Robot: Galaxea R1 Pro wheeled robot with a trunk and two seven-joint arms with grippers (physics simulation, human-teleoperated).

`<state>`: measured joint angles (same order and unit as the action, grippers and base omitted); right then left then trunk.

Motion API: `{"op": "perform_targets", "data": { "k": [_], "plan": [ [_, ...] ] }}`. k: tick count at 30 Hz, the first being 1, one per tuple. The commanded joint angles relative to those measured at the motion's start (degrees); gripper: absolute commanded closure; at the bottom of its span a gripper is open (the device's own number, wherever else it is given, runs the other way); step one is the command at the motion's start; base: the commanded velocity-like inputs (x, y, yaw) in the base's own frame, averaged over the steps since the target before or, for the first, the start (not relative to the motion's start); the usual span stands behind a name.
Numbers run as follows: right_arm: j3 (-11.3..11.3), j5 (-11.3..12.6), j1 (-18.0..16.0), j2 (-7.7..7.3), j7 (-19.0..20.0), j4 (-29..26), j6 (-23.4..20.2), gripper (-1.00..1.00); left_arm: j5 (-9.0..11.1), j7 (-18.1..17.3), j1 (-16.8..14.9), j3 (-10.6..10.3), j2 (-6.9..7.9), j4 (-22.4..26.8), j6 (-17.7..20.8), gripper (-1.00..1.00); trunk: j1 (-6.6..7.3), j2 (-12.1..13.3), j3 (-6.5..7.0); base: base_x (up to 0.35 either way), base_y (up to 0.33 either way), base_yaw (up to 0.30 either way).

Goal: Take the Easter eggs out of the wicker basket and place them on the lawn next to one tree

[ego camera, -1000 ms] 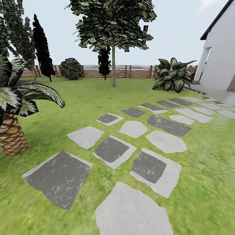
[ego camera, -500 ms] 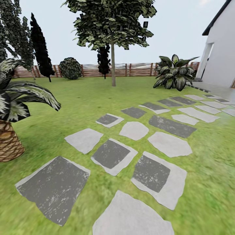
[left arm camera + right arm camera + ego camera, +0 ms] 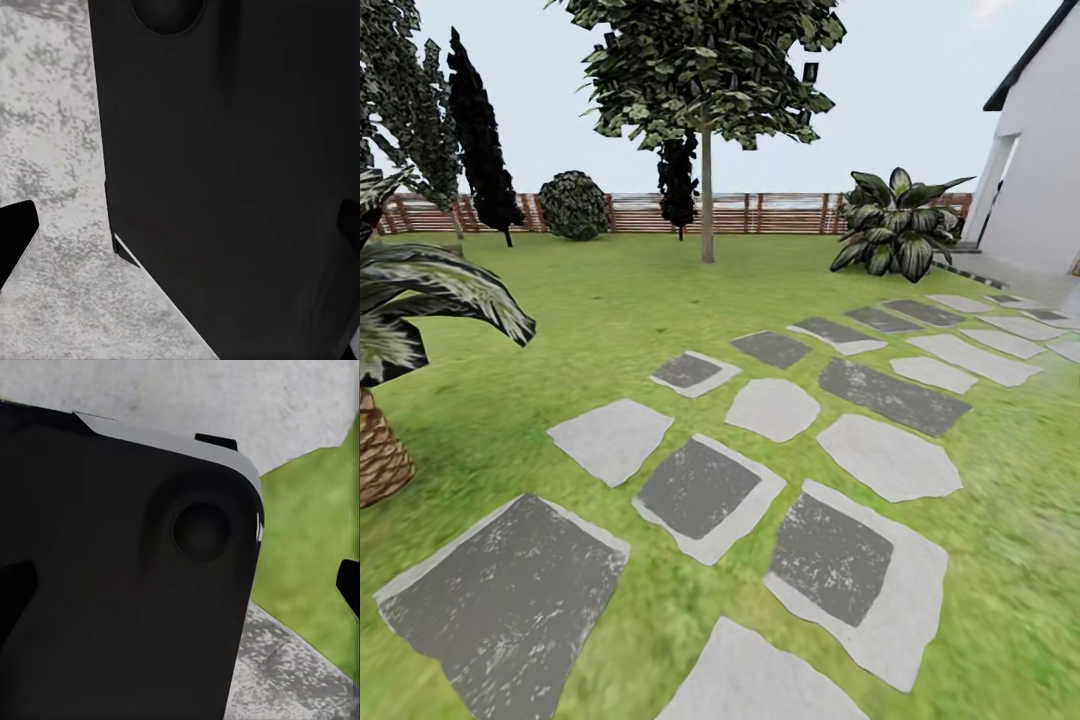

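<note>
Ahead: lawn (image 3: 610,300) crossed by over a dozen grey stepping stones (image 3: 700,495); one pale-trunked tree (image 3: 706,120) before the fence (image 3: 780,214). Both jaws apart, holding nothing.

The head camera looks forward and slightly down from standing height across the lawn (image 3: 610,310), over the stepping stones (image 3: 705,488) toward the fence (image 3: 780,214), the tree (image 3: 706,190) and the house (image 3: 1040,190) at far right. Both wrist cameras point steeply down, very near the robot's black body (image 3: 232,180) (it blocks most of each picture). Both wrist views share grey stone with the head view; the right wrist view also shares grass.
</note>
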<state>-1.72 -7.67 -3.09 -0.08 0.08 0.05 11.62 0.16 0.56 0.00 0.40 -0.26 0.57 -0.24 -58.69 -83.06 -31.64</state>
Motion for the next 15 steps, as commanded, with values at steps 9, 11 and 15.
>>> {"op": "perform_targets", "data": {
  "k": [9,11,15],
  "plan": [
    [-0.13,-0.24,-0.05,-0.01,0.01,0.04,0.15,-1.00,0.02,0.06,0.00,0.04,-0.01,0.05,-0.03,-1.00,-0.04,-0.02,-0.05,0.323,0.000,0.000],
    [-0.13,-0.24,-0.06,-0.01,0.01,0.04,0.15,-1.00,0.02,0.06,0.00,0.04,-0.01,0.05,-0.03,-1.00,-0.04,-0.02,-0.05,0.323,0.000,0.000],
    [-0.13,-0.24,-0.06,-0.01,0.01,0.04,0.15,-1.00,0.02,0.06,0.00,0.04,-0.01,0.05,-0.03,-1.00,-0.04,-0.02,-0.05,0.323,0.000,0.000]
  ]
}}
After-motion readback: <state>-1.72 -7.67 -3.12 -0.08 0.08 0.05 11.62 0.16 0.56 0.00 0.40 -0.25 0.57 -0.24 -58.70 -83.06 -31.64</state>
